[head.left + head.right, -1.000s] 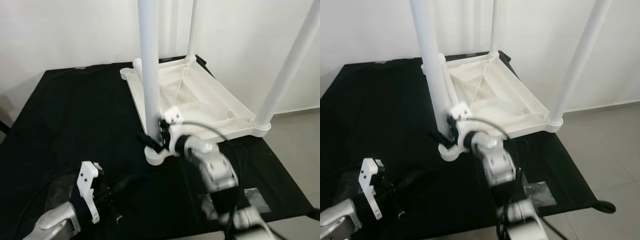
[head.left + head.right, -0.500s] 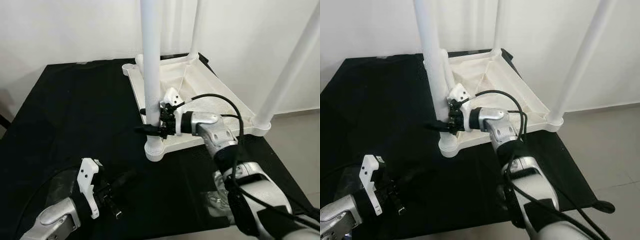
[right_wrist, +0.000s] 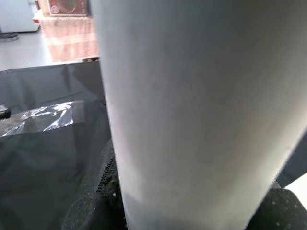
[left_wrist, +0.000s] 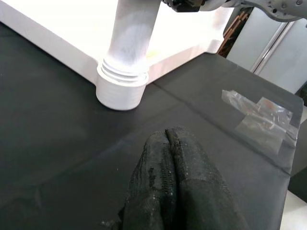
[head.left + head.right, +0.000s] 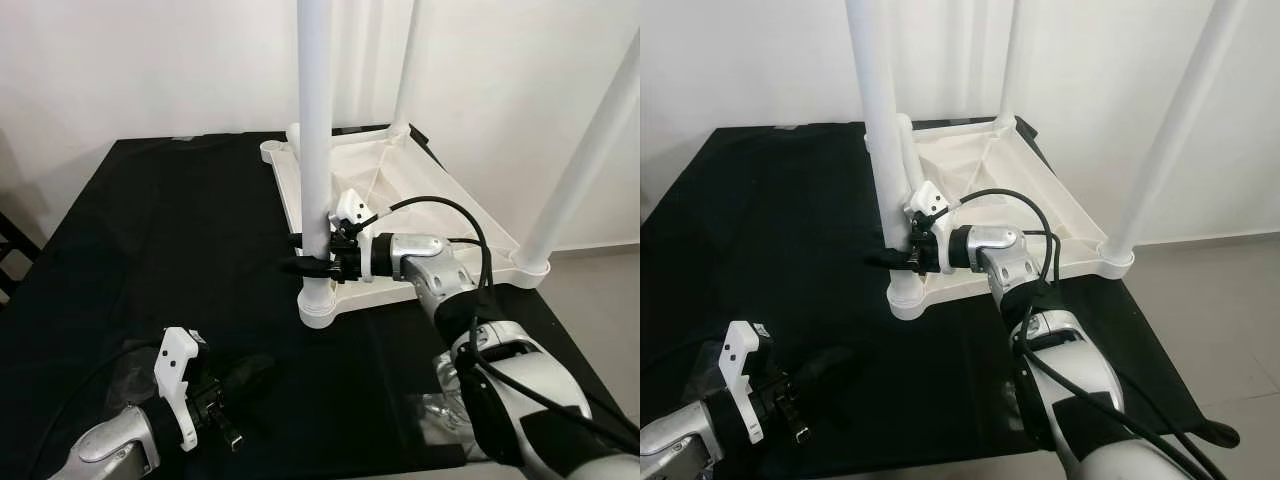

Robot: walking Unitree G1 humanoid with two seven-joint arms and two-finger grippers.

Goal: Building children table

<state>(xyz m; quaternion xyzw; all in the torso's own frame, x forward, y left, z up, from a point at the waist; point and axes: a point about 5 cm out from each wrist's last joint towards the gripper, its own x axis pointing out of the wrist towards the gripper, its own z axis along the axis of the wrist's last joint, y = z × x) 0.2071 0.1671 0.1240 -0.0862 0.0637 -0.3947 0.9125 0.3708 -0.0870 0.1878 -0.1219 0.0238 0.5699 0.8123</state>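
Even, bright indoor light fills both eye views; the white wall reads clean, with a soft shadow at 9 o'clock. The black tabletop swallows detail and shows only faint sheen. The head views are sharp, without motion blur. In the left wrist view the white tray blows out to glare at 12 o'clock. The right wrist view's white leg is soft and out of focus.

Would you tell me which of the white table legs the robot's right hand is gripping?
The near-left leg, standing in the corner socket closest to the robot. The right hand is closed around it just above that socket; two other legs stand untouched, and one lies in the tray.
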